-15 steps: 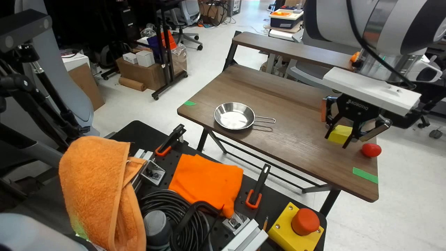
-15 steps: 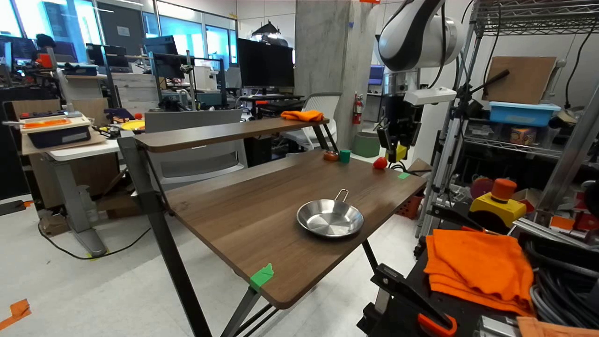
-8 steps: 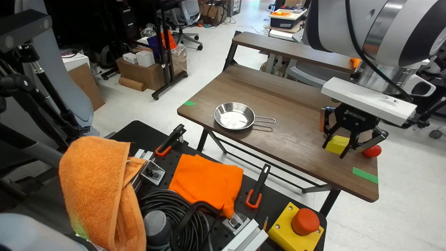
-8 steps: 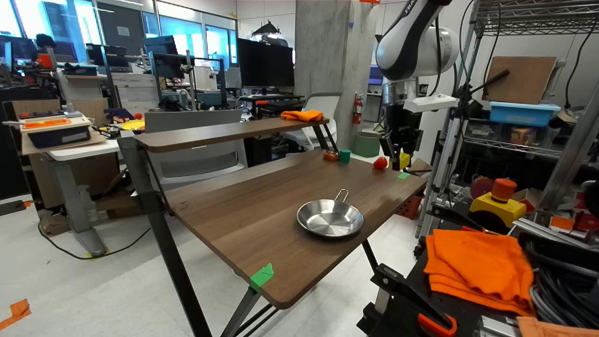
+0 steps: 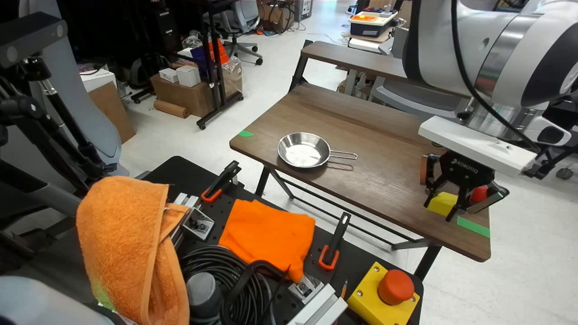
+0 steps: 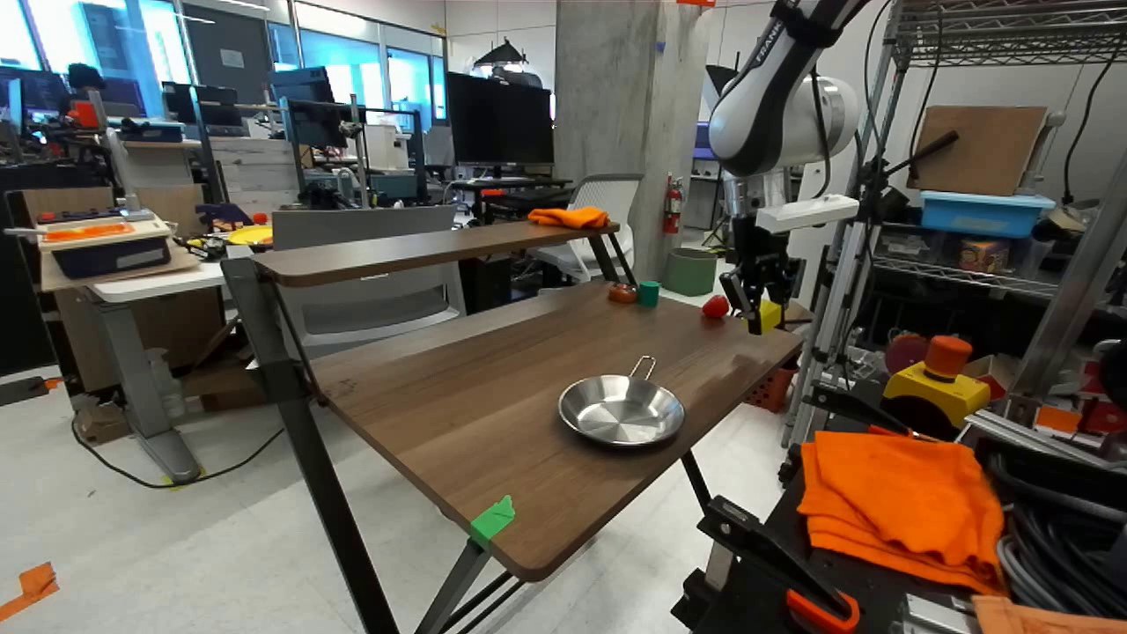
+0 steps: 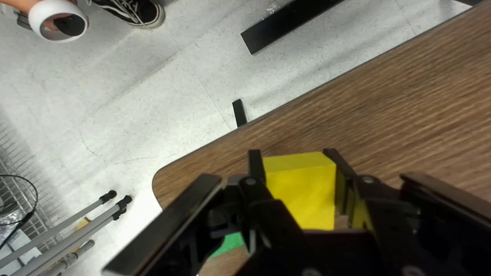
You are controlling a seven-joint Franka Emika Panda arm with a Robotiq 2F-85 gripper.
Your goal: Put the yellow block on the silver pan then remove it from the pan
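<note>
The Robotiq gripper [image 5: 437, 213] pinches the yellow block [image 7: 301, 195] between its fingers [image 7: 256, 165] from opposite sides, probably so that it cannot turn. The block is near a corner of the wooden table [image 5: 384, 164], well apart from the silver pan [image 5: 304, 151], perhaps to be set down there.

The chunky bright yellow block [image 7: 301, 195] was pinched in the jaws at one end of the table [image 5: 375, 135], couldn't really tell if it was touching it. The shallow, super shiny silver pan [image 5: 303, 152] sat upright near the opposite end, its thin wire handle [image 5: 344, 152] pointing roughly the block's way.
</note>
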